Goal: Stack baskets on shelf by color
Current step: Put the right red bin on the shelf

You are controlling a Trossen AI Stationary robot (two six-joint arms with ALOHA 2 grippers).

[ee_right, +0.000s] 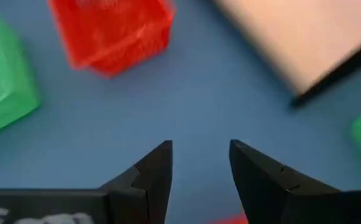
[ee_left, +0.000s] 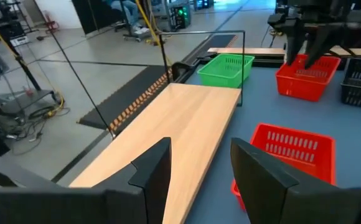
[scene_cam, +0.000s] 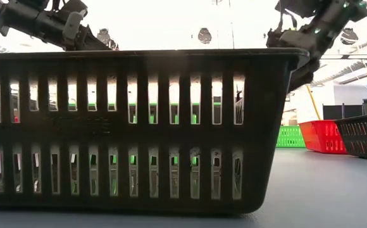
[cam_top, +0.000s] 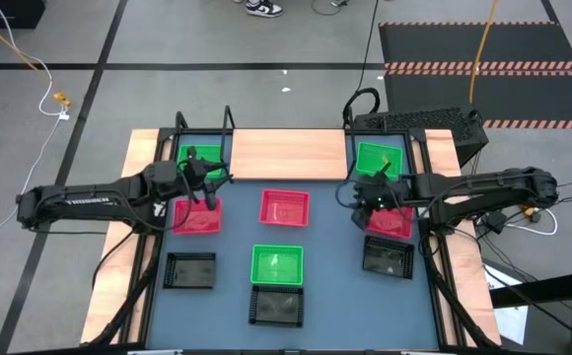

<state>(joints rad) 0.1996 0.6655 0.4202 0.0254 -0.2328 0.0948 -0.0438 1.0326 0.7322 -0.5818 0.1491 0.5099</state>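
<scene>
The left gripper [cam_top: 205, 180] hangs empty with its fingers parted at the left end of the light wooden shelf with black wire uprights [cam_top: 288, 154], where one bright green mesh plastic basket [cam_top: 197, 157] already sits, and a pink-red mesh basket [cam_top: 197, 215] lies on the blue-grey tabletop [cam_top: 330, 251] just nearer than it. The right gripper [cam_top: 373, 193], also parted and holding nothing, hovers between the green basket [cam_top: 377, 158] at the shelf's right end and a second pink-red basket [cam_top: 389, 221], just nearer than it. Each arm is therefore closest to its own side's pink-red basket, whose long axis runs left to right, while the third pink-red basket [cam_top: 285, 208] lies between the two arms.
</scene>
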